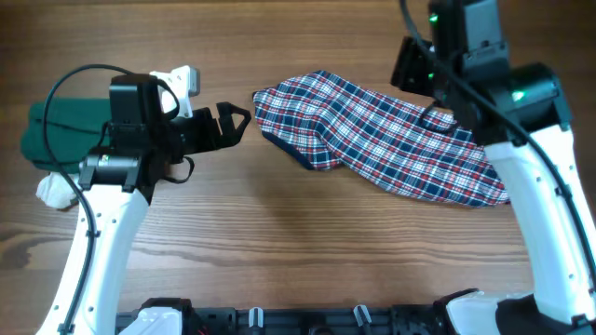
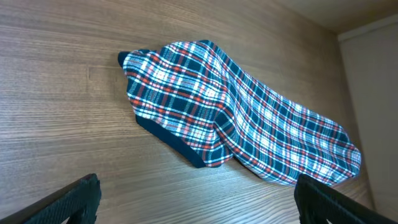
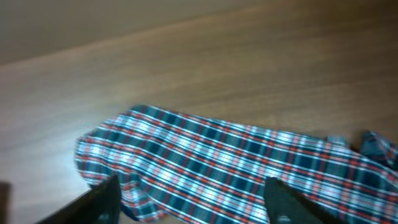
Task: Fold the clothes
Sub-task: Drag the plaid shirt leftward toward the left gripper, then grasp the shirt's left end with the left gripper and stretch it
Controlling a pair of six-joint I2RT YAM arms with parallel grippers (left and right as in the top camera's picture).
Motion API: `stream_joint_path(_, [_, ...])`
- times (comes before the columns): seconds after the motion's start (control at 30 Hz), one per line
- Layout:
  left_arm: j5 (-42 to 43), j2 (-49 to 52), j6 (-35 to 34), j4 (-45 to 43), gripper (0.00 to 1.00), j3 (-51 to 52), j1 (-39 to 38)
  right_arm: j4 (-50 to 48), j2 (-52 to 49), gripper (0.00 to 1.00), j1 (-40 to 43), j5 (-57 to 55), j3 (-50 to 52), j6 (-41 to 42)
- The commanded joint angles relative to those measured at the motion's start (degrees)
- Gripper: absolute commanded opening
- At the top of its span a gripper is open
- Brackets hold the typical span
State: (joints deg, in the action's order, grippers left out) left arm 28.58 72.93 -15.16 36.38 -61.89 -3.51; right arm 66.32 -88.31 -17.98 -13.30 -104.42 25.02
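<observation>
Lying seemingly clear of left claw [image 1: 244, 123]: cloth [image 1: 372, 135]

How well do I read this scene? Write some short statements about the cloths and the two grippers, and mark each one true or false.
1. The plaid cloth lies on the wooden table. True.
2. The left gripper is shut on the plaid cloth. False: it is open and apart from the cloth, beside its left end.
3. A green cloth lies at the table's left edge. True.
4. The plaid cloth is folded into a neat square. False: it lies rumpled in a long shape.
5. The right gripper is open. True.
</observation>
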Motion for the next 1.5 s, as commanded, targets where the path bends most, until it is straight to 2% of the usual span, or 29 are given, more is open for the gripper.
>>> stream_joint_path(0.0, [-3.4, 4.1, 1.2, -1.5, 0.91, -1.0, -2.9, 1.3, -5.2, 0.76, 1.6, 7.3, -0.9, -4.3])
stream_joint_path(0.13, [-7.4, 12.5, 0.6, -6.8, 0.84, -1.0, -6.7, 1.7, -10.3, 0.76, 1.9, 13.2, -0.9, -4.7])
stream_joint_path(0.27, [-10.1, 22.3, -0.8, -10.6, 0.95, -1.0, -7.5, 3.2, -12.3, 0.76, 1.9, 17.0, -0.9, -4.6])
stream_joint_path(0.4, [-9.0, 31.9, -2.1, -19.0, 0.97, -1.0, -7.5, 3.9, -12.2, 0.77, 1.9, 17.1, -0.9, -4.6])
stream_joint_path(0.47, [-8.9, 34.8, -2.1, -21.6, 0.93, -1.0, -7.5, 4.2, -12.2, 0.77, 1.9, 17.5, -0.9, -4.6])
stream_joint_path(0.57, [-5.7, 38.1, -2.5, -26.6, 0.81, -1.0, -7.5, 4.7, -12.2, 0.77, 1.9, 17.5, -0.9, -4.0])
stream_joint_path(0.7, [-5.4, 40.3, -6.0, -32.4, 0.71, -1.0, -8.6, 5.4, -12.2, 0.77, 1.9, 17.5, -0.9, -4.0])
stream_joint_path(0.83, [-5.7, 40.3, -6.1, -35.9, 0.69, -1.0, -10.9, 6.3, -12.2, 0.77, 1.9, 17.5, -0.9, -4.1])
stream_joint_path(1.0, [-10.9, 40.6, -6.1, -34.6, 0.52, -1.0, -13.0, 7.1, -12.2, 0.72, 1.9, 17.5, -0.9, -4.0])
stream_joint_path(1.07, [-10.9, 40.6, -6.1, -34.2, 0.31, -1.0, -12.9, 7.8, -12.2, 0.70, 1.9, 17.5, -0.9, -4.1])
stream_joint_path(1.1, [-10.8, 40.5, -6.1, -34.2, 0.12, -1.0, -12.9, 8.0, -12.2, 0.70, 1.9, 17.4, -0.9, -4.3])
stream_joint_path(1.13, [-10.9, 39.9, -6.2, -33.2, 0.04, -1.5, -12.8, 8.1, -12.2, 0.69, 1.9, 17.4, -0.9, -5.3])
stream_joint_path(1.2, [-10.9, 37.8, -6.1, -29.2, 0.04, -3.4, -12.3, 8.3, -12.2, 0.67, 1.9, 16.1, -0.9, -5.7])
stream_joint_path(1.4, [-12.3, 24.9, -3.0, -7.4, 0.04, -18.2, -11.0, 7.6, -12.2, 0.68, 3.2, 13.4, -0.9, -4.6])
stream_joint_path(1.47, [-13.4, 20.9, -3.1, -4.1, 0.04, -20.7, -11.0, 7.7, -12.2, 0.68, 5.0, 13.4, -0.9, -3.8])
